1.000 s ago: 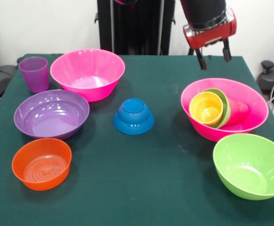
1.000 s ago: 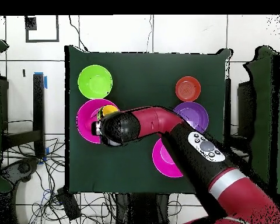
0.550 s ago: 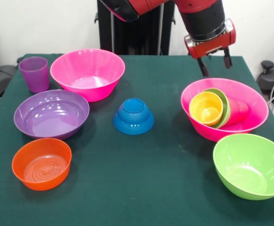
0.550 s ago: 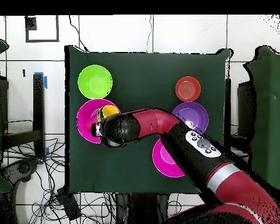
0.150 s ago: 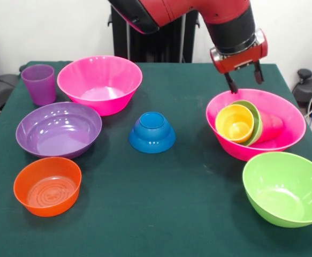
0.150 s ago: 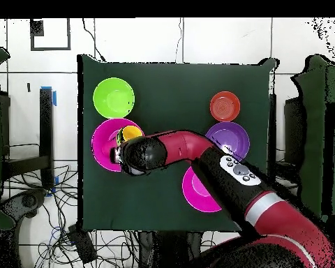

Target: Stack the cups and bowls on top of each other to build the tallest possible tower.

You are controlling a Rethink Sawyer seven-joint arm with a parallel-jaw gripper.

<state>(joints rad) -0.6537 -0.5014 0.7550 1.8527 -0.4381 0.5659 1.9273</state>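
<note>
Hand (image 5: 245,77) hangs w/ two dark fingers spread apart, empty, tips over far rim of the large hot-pink plastic bowl on front view's right (image 5: 289,120); not touching it as far as visible. In overhead view the red-black arm (image 6: 191,148) covers the hand, reaching across the dark green tabletop (image 5: 198,209).

Largest to smallest:
- That right-hand pink bowl holds a nested group lying on its side: yellow-orange plastic cup (image 5: 235,123) w/ mouth facing front, sitting inside a small green plastic bowl (image 5: 255,118), and a red plastic cup (image 5: 272,127) sticking out behind toward right. Overhead shows this pink bowl (image 6: 100,143) partly under the arm.
- Second large hot-pink plastic bowl (image 5: 99,84), upright, far left area, empty.
- Large lime-green plastic bowl (image 5: 285,188), upright, empty, near right corner, just beside the loaded pink bowl; edges look v. close, contact can't be told.
- Wide purple plastic bowl (image 5: 58,129), upright, empty, left side, in front of second pink bowl.
- Shallow orange plastic bowl (image 5: 47,186), upright, empty, near left, just in front of purple bowl.
- Small blue plastic bowl (image 5: 152,132), upside down, mid tabletop, apart from the rest.
- Translucent ridged purple plastic cup (image 5: 39,84), upright, far left corner, just beside second pink bowl.
</note>
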